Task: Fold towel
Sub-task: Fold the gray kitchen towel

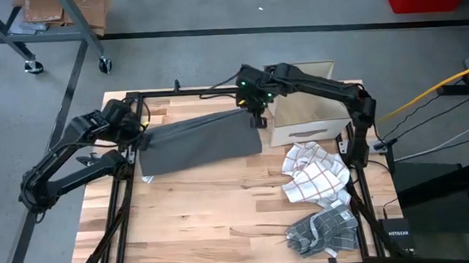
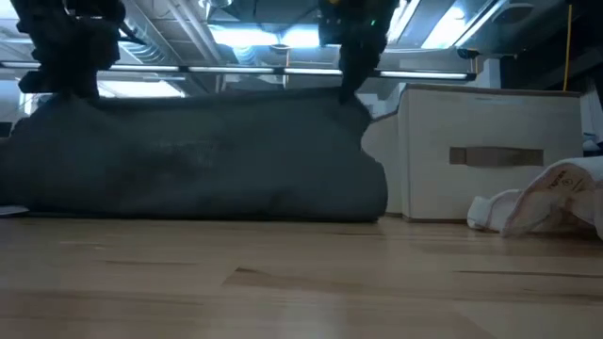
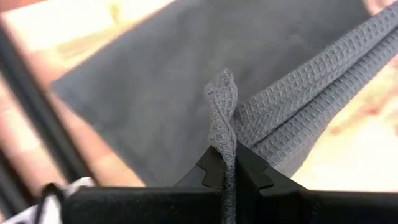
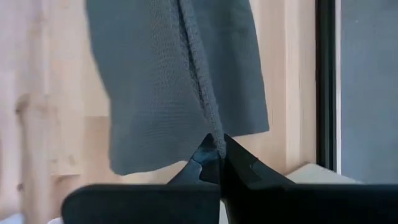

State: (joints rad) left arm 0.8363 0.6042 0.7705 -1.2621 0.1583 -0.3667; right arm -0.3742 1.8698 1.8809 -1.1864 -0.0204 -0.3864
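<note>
Grey waffle-weave towel stretched taut, lower edge draping onto table

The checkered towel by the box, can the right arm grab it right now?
Probably not yet. The right end effector is shut on the gray towel, sharing it with the left end effector. The checkered towel lies uncovered, though.

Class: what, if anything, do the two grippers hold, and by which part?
Both hold the grey towel by its upper edge: left gripper pinches one end, right gripper the other.
</note>
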